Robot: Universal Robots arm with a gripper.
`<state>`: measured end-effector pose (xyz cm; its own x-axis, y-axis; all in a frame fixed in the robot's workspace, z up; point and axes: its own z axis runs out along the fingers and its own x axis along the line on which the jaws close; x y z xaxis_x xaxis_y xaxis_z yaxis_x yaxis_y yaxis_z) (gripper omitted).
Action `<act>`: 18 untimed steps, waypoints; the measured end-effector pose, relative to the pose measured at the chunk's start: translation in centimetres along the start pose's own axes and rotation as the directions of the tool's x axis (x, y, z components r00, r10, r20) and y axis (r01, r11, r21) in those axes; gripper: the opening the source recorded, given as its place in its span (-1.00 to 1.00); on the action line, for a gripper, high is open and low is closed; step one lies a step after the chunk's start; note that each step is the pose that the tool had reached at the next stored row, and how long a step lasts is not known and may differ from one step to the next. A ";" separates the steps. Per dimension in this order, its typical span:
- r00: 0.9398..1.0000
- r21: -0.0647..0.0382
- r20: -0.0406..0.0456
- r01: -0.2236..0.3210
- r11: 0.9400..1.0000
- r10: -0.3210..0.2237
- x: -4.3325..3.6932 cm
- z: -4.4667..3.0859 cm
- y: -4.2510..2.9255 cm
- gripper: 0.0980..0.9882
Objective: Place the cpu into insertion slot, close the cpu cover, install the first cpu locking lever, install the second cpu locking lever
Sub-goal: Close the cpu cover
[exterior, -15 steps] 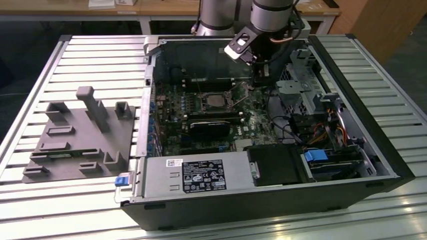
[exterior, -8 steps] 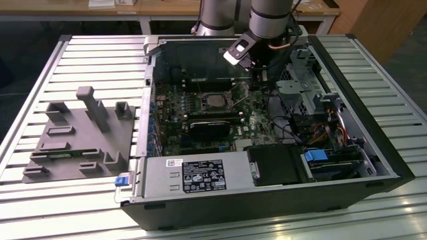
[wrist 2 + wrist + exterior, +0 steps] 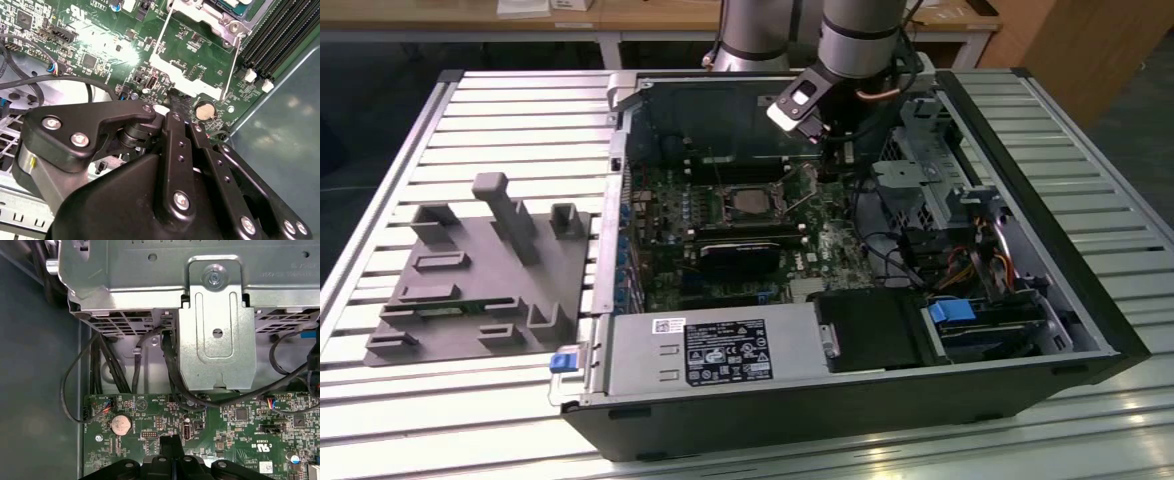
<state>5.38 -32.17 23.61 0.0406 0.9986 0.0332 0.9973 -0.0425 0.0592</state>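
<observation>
In the exterior view the open computer case [image 3: 1067, 330] lies on a slatted table. On its green motherboard, the silver-grey cpu [image 3: 750, 203] sits in the insertion slot [image 3: 750, 190]. The cpu cover [image 3: 170, 67], a thin metal frame with a large opening, is swung open away from the insertion slot [image 3: 220, 7]. My gripper [image 3: 811, 168] reaches down beside the slot on the exterior view's right. The gripper's [image 3: 172, 106] black fingers are shut, with their tips at the cover's free edge. The gripper [image 3: 171, 442] also appears in the first wrist view over the board's edge, with nothing seen between its fingers.
A metal drive cage [image 3: 215, 315] and black cables [image 3: 170, 365] stand close by the gripper. A coin battery [image 3: 202, 110] and the long memory slots [image 3: 275, 40] flank the cover. A black fan block [image 3: 740, 255] and power supply [image 3: 707, 350] lie nearer. A grey fixture tray [image 3: 480, 280] sits outside the case.
</observation>
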 end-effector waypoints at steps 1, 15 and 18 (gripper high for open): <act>1.000 0.011 0.000 0.000 1.000 0.000 0.00 0.02 0.00 -0.98; 1.000 0.135 0.006 -0.005 0.991 0.004 -0.01 0.25 -0.04 -0.98; 1.000 0.133 0.006 -0.005 0.991 0.004 -0.02 0.23 -0.46 -0.98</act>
<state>4.93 -32.17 23.35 0.0449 0.9986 0.0277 0.9963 -0.0427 -0.0746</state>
